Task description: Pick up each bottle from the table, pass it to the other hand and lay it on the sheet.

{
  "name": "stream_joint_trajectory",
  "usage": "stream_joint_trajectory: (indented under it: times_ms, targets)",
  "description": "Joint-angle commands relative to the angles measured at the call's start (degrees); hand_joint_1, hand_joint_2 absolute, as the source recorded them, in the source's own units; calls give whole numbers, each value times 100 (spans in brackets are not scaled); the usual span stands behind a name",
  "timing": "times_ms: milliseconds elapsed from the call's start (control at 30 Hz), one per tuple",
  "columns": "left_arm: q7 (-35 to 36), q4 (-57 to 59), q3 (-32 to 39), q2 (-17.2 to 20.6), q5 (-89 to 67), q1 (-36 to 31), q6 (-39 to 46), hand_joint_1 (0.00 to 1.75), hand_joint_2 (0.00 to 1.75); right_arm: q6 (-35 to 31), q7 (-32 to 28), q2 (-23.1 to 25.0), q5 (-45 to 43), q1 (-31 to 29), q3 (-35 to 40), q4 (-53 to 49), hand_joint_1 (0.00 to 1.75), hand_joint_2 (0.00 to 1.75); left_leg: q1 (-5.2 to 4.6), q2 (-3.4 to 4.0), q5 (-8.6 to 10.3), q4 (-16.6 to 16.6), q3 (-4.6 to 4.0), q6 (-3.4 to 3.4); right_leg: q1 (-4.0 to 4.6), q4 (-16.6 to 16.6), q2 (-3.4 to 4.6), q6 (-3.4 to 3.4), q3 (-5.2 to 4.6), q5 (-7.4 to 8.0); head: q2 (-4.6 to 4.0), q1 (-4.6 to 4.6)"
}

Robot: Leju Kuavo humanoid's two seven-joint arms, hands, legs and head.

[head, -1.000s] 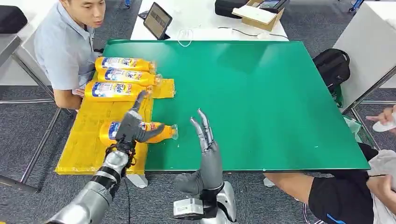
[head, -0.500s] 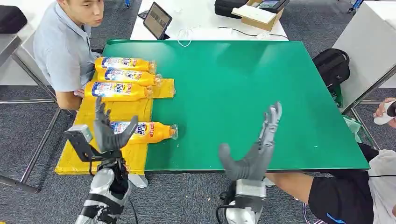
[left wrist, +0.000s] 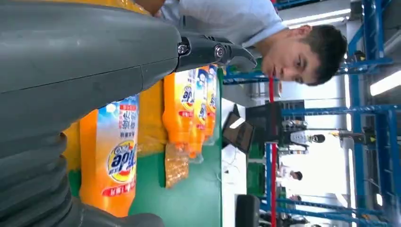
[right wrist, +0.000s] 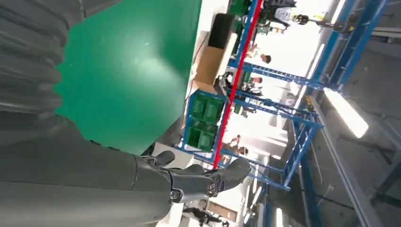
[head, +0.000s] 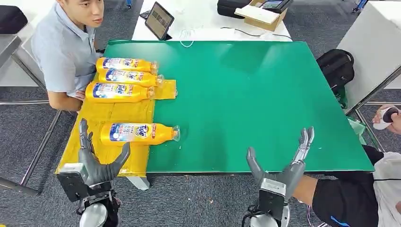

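Note:
Several orange bottles lie on the yellow sheet [head: 87, 142] at the table's left side. The nearest bottle [head: 137, 134] [left wrist: 109, 161] lies across the sheet's edge, its clear cap end over the green table [head: 246, 94]. Three more bottles [head: 124, 78] [left wrist: 189, 106] lie side by side farther back. My left hand [head: 97, 163] is raised at the sheet's near edge, fingers spread, holding nothing, just short of the nearest bottle. My right hand [head: 283, 165] stands at the table's front edge, fingers apart and empty.
A person in a grey shirt [head: 64, 47] sits at the left beside the sheet. Another person [head: 373, 184] sits at the right front corner. A tablet [head: 159, 20], cables and a box [head: 262, 15] are on the white table behind.
My left hand let go of the nearest bottle and drew back to the sheet's near edge. My right hand moved right and down to the table's front edge.

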Motion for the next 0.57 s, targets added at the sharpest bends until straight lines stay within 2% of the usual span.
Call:
stream_joint_trajectory:
  times_ms: [33, 267, 567]
  targets:
    - [-25, -54, -528, 250, 298, 205, -468, 0, 175, -13, 2, 65, -37, -134, -384, 763, 0, 175, 5, 3, -4, -6, 17, -4, 5, -9, 4, -7, 18, -2, 0, 0]
    - [-26, 147, -523, 197, 340, 200, -599, 0, 175, -13, 2, 15, -175, -222, -476, 1054, 0, 175, 6, 5, -14, -8, 41, -7, 7, -12, 7, -14, 43, -10, 0, 2]
    - [-14, 164, -427, 178, 427, 208, -656, 0, 175, -13, 2, 12, -171, -227, -520, 1245, 0, 175, 3, 4, -5, -7, 19, -5, 4, -7, 4, -8, 20, -3, 0, 0]
